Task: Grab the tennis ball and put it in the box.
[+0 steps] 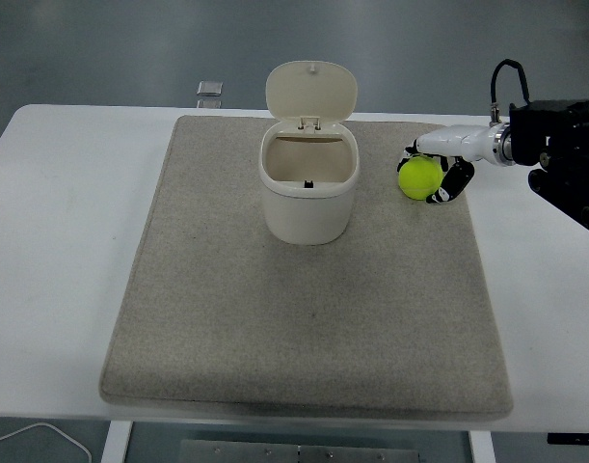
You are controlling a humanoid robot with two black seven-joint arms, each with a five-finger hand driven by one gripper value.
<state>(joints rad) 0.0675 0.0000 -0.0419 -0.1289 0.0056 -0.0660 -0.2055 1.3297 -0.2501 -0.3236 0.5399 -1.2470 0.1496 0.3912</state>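
The yellow-green tennis ball (420, 177) sits on the grey mat (304, 318), to the right of the box. The box is a cream bin (309, 198) with its hinged lid (311, 91) standing open, at the mat's far middle. My right hand (431, 169) reaches in from the right edge. Its fingers (411, 152) curl over the ball's far side and the thumb (454, 182) presses its near right side. The ball looks to be still resting on the mat. The left arm is out of view.
A small grey square object (209, 89) shows just beyond the white table's far edge, behind the mat's far left corner. A white cable (43, 436) shows below the table's near left edge.
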